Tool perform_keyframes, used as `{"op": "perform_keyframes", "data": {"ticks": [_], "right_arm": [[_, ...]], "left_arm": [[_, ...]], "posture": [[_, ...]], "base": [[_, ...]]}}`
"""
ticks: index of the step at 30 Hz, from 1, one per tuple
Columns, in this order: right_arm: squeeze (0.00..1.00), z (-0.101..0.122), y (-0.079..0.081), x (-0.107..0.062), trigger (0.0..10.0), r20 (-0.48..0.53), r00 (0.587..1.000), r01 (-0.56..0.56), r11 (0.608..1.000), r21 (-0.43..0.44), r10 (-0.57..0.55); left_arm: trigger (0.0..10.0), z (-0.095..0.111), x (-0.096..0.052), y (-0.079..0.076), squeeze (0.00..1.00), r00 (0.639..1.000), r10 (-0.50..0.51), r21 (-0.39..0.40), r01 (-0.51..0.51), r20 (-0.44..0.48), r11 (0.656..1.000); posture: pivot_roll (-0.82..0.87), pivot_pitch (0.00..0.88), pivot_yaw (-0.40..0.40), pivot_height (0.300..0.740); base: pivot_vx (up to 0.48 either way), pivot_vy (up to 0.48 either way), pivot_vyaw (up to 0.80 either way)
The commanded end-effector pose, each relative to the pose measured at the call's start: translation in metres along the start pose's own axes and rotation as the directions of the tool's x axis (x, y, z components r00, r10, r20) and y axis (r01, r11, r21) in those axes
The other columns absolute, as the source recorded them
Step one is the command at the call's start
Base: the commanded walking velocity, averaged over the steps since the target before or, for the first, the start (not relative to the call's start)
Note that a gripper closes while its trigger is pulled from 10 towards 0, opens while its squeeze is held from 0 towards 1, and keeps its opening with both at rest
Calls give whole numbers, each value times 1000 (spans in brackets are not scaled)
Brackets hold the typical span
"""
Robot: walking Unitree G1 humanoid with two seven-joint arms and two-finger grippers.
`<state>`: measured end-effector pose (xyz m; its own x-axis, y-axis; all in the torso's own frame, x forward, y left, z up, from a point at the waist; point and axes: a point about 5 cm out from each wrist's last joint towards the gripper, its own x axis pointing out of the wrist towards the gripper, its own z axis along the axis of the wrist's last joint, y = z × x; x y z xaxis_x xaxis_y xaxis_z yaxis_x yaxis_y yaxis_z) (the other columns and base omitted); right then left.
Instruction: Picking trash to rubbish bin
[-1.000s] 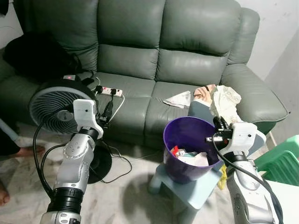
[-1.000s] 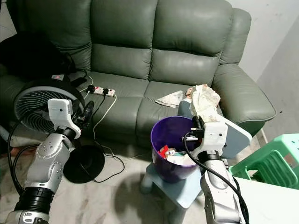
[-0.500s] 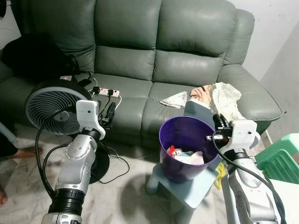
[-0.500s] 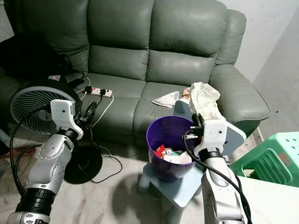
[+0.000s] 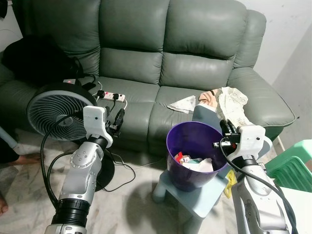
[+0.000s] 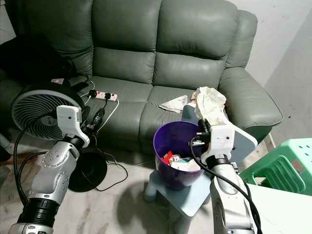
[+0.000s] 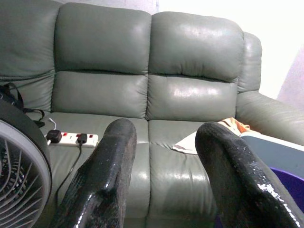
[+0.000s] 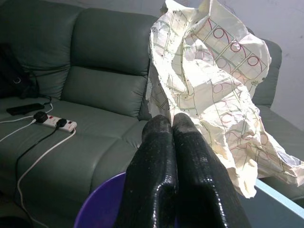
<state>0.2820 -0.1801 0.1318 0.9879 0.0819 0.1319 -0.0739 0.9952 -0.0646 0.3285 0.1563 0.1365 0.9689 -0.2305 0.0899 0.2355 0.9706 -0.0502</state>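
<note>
A purple rubbish bin (image 5: pixel 176 161) stands on a low blue stool (image 5: pixel 197 200) in front of the grey sofa (image 5: pixel 146 63), with wrappers and paper (image 5: pixel 195 163) inside. My right gripper (image 5: pixel 224 126) is at the bin's right rim, shut on a crumpled cream patterned paper (image 5: pixel 233 105) that rises from its fingertips (image 8: pixel 164 124). My left gripper (image 5: pixel 119 117) is open and holds nothing, raised before the sofa's front edge, close by the fan. Another flat paper scrap (image 5: pixel 185 103) lies on the sofa seat.
A black floor fan (image 5: pixel 56 112) stands at the left with cables on the floor. A power strip (image 5: pixel 113 96) and a black bag (image 5: pixel 39 58) lie on the sofa. A light-blue panel (image 5: pixel 207 115) leans behind the bin. A green plastic stool (image 5: pixel 292 165) is at the right.
The camera shifted a little. My left gripper has edged slightly right. The right gripper stays shut on the paper, a touch closer over the bin's rim.
</note>
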Motion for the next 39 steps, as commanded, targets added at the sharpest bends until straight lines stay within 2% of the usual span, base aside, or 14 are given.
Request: {"op": "perform_keyframes", "data": {"ticks": [1, 5, 25, 36, 39], "right_arm": [[0, 1, -1, 0, 10000, 0, 1000, 0, 1000, -4, 0], [0, -1, -1, 0, 10000, -15, 1000, 6, 1000, 17, -6], [0, -2, -2, 3, 10000, -30, 1000, 3, 1000, 19, -3], [0, -2, -2, 2, 10000, -34, 999, 4, 1000, 23, -3], [0, -2, -2, 2, 10000, -34, 999, 3, 1000, 22, -2]], "left_arm": [[10000, 5, 2, -2, 0, 1000, -10, 8, 10, 12, 1000], [10000, 5, 2, -3, 0, 1000, -8, 12, 7, 15, 1000], [10000, 6, 3, -1, 0, 1000, 14, 19, -14, 24, 1000], [10000, 6, 3, 0, 0, 1000, 15, -14, -15, 19, 1000], [10000, 5, 4, 1, 0, 1000, 21, -14, -21, 8, 1000]], "posture": [[-43, 0, -49, 740], [-43, 0, -48, 740], [-39, 0, -51, 740], [-40, 0, -51, 740], [-39, 0, -52, 740]], "base": [[0, 0, 0], [0, 0, -127], [0, 0, -737], [0, 0, -738], [0, 463, -744]]}}
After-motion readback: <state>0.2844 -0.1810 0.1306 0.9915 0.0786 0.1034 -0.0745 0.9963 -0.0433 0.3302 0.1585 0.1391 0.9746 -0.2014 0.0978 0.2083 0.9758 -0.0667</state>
